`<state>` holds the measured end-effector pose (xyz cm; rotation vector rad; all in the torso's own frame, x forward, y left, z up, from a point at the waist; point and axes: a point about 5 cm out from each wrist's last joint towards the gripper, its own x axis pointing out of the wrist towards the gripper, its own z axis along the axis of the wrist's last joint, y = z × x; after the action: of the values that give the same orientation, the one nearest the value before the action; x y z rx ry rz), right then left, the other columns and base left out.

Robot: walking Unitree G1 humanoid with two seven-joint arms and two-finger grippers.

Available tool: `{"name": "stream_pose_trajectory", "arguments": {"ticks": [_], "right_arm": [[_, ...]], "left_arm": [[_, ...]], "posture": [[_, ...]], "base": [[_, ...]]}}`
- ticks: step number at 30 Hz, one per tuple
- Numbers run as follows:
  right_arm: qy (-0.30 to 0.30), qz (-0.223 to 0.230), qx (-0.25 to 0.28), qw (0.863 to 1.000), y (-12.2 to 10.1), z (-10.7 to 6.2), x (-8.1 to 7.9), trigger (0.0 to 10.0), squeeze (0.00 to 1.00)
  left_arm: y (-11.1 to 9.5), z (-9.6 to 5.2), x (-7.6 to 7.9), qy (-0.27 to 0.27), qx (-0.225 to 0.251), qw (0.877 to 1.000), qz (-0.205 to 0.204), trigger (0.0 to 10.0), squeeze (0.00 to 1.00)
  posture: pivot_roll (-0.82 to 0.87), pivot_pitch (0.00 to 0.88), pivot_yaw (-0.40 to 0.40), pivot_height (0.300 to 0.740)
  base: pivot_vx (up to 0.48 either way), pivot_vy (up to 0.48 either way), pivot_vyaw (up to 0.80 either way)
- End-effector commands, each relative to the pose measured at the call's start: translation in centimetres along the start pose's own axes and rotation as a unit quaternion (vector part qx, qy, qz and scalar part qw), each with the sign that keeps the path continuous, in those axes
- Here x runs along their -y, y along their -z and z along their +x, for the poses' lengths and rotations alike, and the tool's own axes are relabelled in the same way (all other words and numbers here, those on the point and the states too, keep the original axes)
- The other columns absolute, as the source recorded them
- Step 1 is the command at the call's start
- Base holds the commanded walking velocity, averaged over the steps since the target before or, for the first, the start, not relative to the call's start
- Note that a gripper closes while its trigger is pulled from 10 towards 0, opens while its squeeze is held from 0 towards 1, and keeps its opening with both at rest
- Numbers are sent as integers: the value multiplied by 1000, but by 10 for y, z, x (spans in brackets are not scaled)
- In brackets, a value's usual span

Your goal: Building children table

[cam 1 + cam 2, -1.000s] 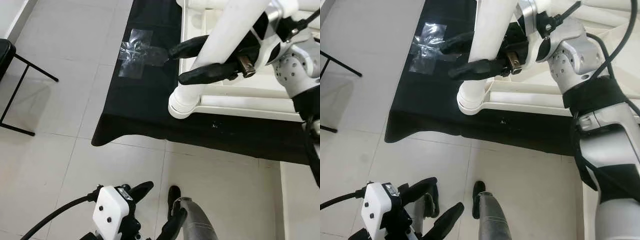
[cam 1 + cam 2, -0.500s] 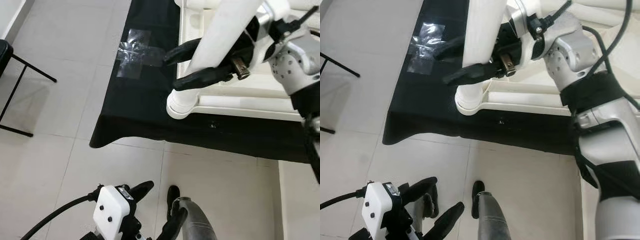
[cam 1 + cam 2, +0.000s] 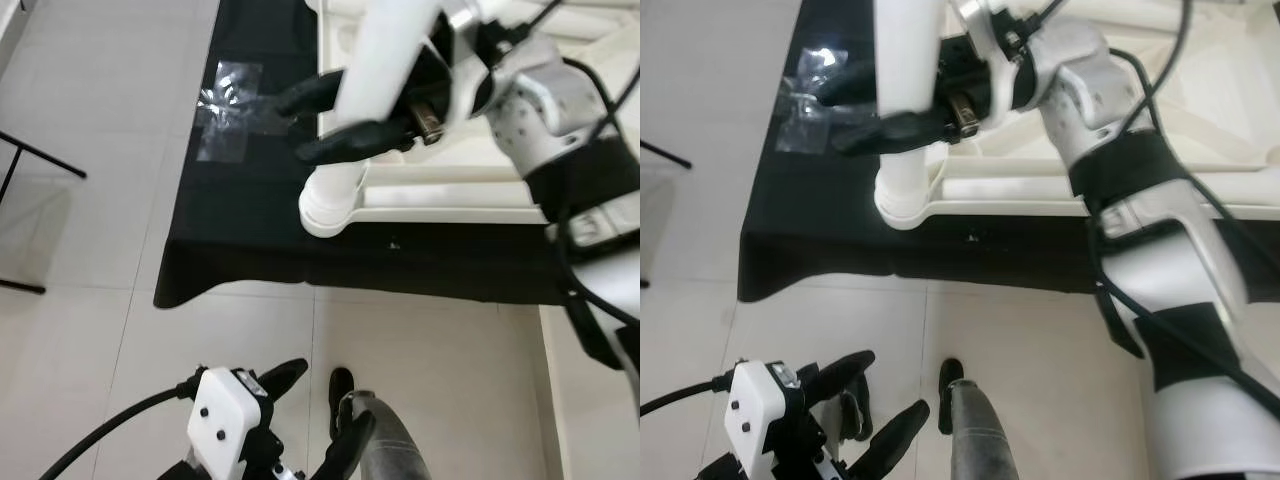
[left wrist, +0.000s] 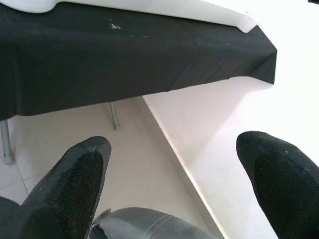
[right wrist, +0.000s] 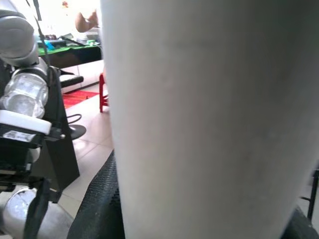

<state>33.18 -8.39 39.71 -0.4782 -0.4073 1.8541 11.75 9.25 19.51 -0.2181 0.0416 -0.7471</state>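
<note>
- The right gripper point(image 3: 325, 120) reaches in from 2 o'clock in the head views and has its two black fingers point(image 3: 885, 127) clamped around a white table leg point(image 3: 385, 55), one finger on each side of the tube.
- That table leg stands nearly upright, leaning a little toward 1 o'clock; its flared foot point(image 3: 328, 208) sits at the corner of the white tabletop point(image 3: 450, 195), which lies flat with its ribbed underside facing up.
- The tabletop rests on a black cloth point(image 3: 240, 235) covering a low surface; the cloth's front edge hangs over the pale tiled floor point(image 3: 90, 330).
- A cross of clear tape lies on the cloth at about 10 o'clock from the leg's foot — near the gripper's fingertips, though whether it touches them cannot be told.
- In the right wrist view the table leg point(image 5: 209, 119) is pressed close against the camera, with a black finger point(image 5: 97, 204) hugging its side.
- The left gripper point(image 4: 172, 189) hangs low at 6 o'clock in the head views, over the floor and well apart from the tabletop; its fingers point(image 4: 75, 184) are spread wide with nothing between them.
- A thin black metal frame point(image 3: 30, 165) stands on the floor at 9 o'clock.
</note>
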Motion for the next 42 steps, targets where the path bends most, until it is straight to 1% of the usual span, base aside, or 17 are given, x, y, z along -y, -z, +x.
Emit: {"name": "stream_pose_trajectory", "arguments": {"ticks": [1,8,16,27,30,33,35,36,37,40,42], "right_arm": [[43,48,-78,995,38,-10,-5,10000,0],[44,47,-77,995,39,-11,-5,10000,0],[28,37,-60,997,44,-18,-15,10000,0],[17,30,-56,998,43,-12,-15,10000,0],[15,26,-62,998,43,-10,-15,10000,0],[2,19,-84,996,44,-8,-17,10000,0],[2,19,-84,996,44,-8,-17,10000,0],[-8,18,-96,995,44,-7,-18,10000,0],[-8,18,-96,995,44,-7,-18,10000,0],[-31,14,-107,994,38,-2,-19,10000,0],[-34,13,-110,993,37,0,-17,10000,0]], "left_arm": [[3,-3,4,7,-14,1000,-15,10000,0],[3,-3,4,6,-14,1000,-14,10000,0],[3,-2,4,6,-16,1000,-13,10000,0],[3,-2,4,5,-18,1000,-11,10000,0],[3,-2,4,5,-17,1000,-12,10000,0],[3,-2,4,5,-17,1000,-11,10000,0],[3,-2,4,5,-17,1000,-11,10000,0],[3,-1,4,4,-17,1000,-11,10000,0],[3,-1,4,4,-17,1000,-11,10000,0],[2,-1,3,4,-16,1000,-10,10000,0],[2,-1,3,4,-16,1000,-10,10000,0]], "posture": [[86,559,-77,740],[86,555,-77,740],[89,551,-70,740],[91,539,-67,740],[90,537,-68,740],[90,536,-70,740],[90,536,-70,740],[86,537,-73,740],[86,537,-73,740],[83,536,-78,740],[83,536,-78,740]], "base": [[0,0,0],[0,0,0],[0,0,0],[0,0,0],[0,0,0],[0,0,0],[0,0,0],[0,0,0],[0,0,0],[0,0,0],[0,0,0]]}}
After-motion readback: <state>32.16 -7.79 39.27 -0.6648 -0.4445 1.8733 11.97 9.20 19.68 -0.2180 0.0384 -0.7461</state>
